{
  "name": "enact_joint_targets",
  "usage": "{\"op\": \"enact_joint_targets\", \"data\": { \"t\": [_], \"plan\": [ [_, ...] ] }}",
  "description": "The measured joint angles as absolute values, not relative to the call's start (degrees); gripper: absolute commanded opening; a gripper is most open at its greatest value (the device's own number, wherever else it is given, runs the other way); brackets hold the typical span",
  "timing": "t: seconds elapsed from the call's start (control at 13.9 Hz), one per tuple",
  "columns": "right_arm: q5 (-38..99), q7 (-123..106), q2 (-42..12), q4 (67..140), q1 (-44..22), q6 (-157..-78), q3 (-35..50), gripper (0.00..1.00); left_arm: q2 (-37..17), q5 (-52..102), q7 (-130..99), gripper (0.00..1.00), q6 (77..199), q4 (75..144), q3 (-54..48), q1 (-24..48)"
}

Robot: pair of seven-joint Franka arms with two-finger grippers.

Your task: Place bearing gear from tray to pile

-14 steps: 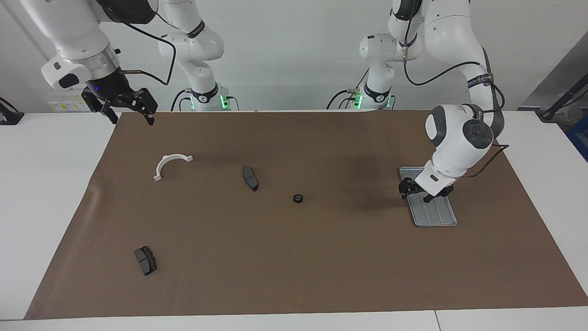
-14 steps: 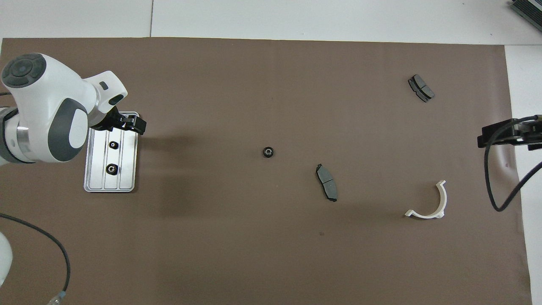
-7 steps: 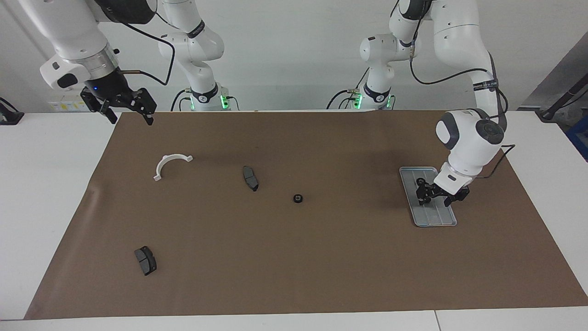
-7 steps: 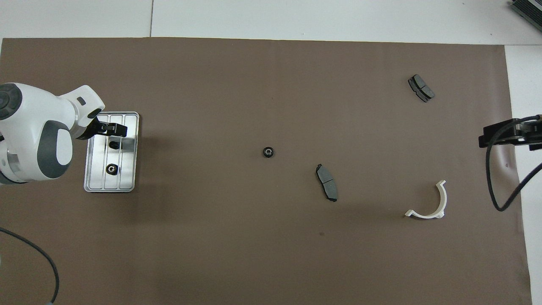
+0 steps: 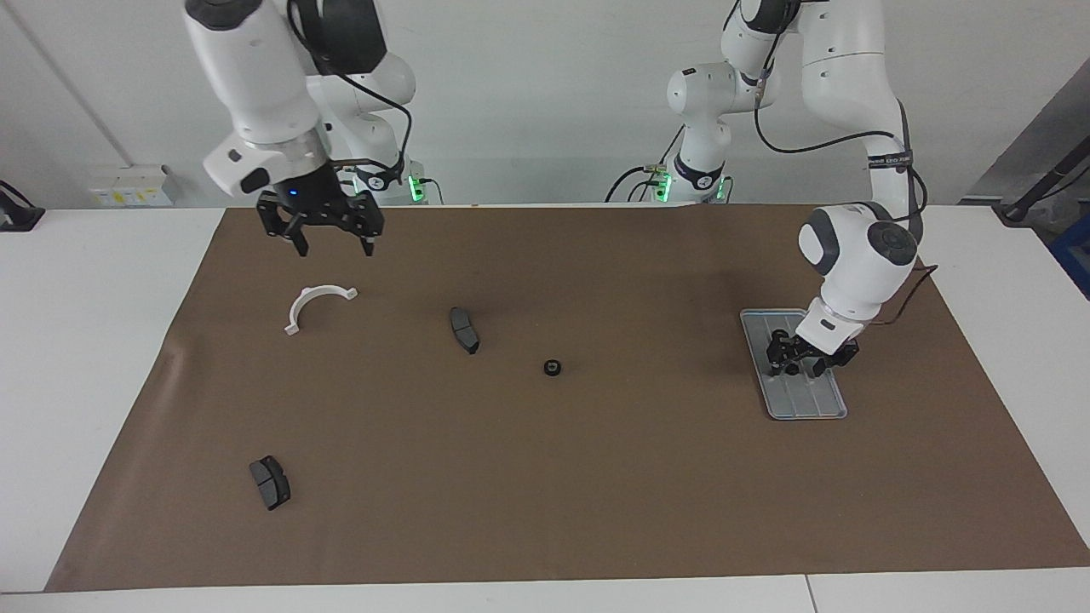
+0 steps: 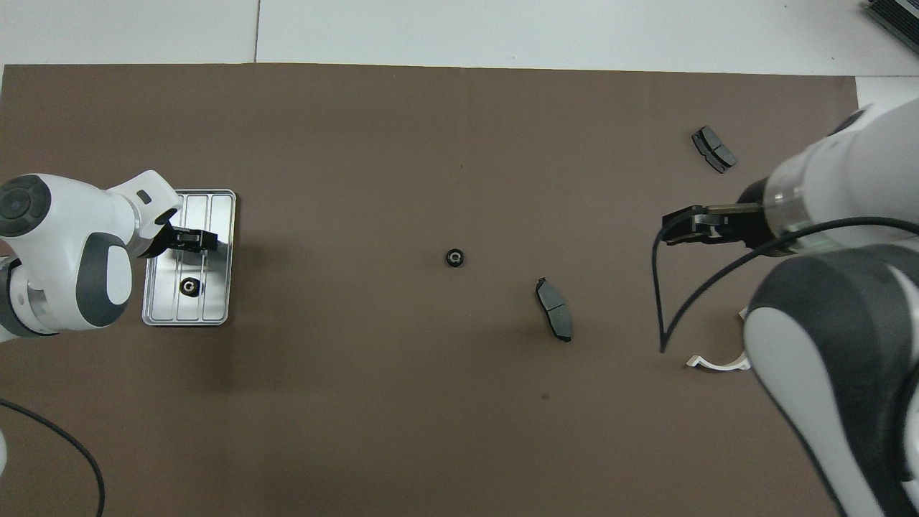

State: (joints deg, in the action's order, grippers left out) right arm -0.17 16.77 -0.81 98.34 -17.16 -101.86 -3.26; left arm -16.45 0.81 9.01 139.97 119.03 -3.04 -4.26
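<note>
Lying mid-table, one gear (image 6: 453, 258) is untouched, another (image 6: 189, 286) waits in the tray (image 6: 221, 215), left hand (image 5: 800, 364) grip unclear, right hand (image 5: 327, 240) spread.

Brake pad (image 5: 464, 329): mid-mat.
Second brake pad (image 5: 270, 482): farthest from robots.
White half-ring bracket (image 5: 317, 305): toward right arm's end.

Both arms are glossy white with dark grey joint caps and black bands round the base joints, green lights glowing there. Loose black cables hang off each one. Black grippers, and the right wrist shows a tiny blue light.
</note>
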Motion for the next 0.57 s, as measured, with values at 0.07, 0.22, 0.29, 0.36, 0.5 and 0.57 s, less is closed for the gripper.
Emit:
{"op": "enact_joint_targets", "data": {
  "t": [0.07,0.22,0.29,0.36,0.5,0.57],
  "plan": [
    [-0.17,20.93,-3.14,98.99,-20.48,-105.79,-3.15,1.00,-16.31,0.81,8.52,0.72,140.00,119.18,-3.06,-4.26],
    [-0.17,28.09,-9.38,99.16,-26.01,-113.93,-3.01,1.00,-16.11,0.81,7.82,0.60,140.00,119.22,-3.19,-4.26],
    [-0.17,30.87,-12.28,99.12,-28.14,-117.57,-2.99,1.00,-16.01,0.81,7.69,0.54,140.00,119.26,-3.19,-4.26],
    [-0.17,33.08,-14.85,99.09,-30.08,-120.64,-3.00,1.00,-15.91,0.81,7.62,0.48,140.01,119.30,-3.19,-4.26],
    [-0.17,35.39,-19.23,98.99,-33.58,-125.16,-3.01,1.00,-15.81,0.81,7.57,0.37,140.01,119.35,-3.19,-4.26],
    [-0.19,35.77,-20.86,98.91,-34.92,-126.42,-3.03,1.00,-15.80,0.81,7.55,0.36,140.01,119.36,-3.19,-4.26]
  ]
}}
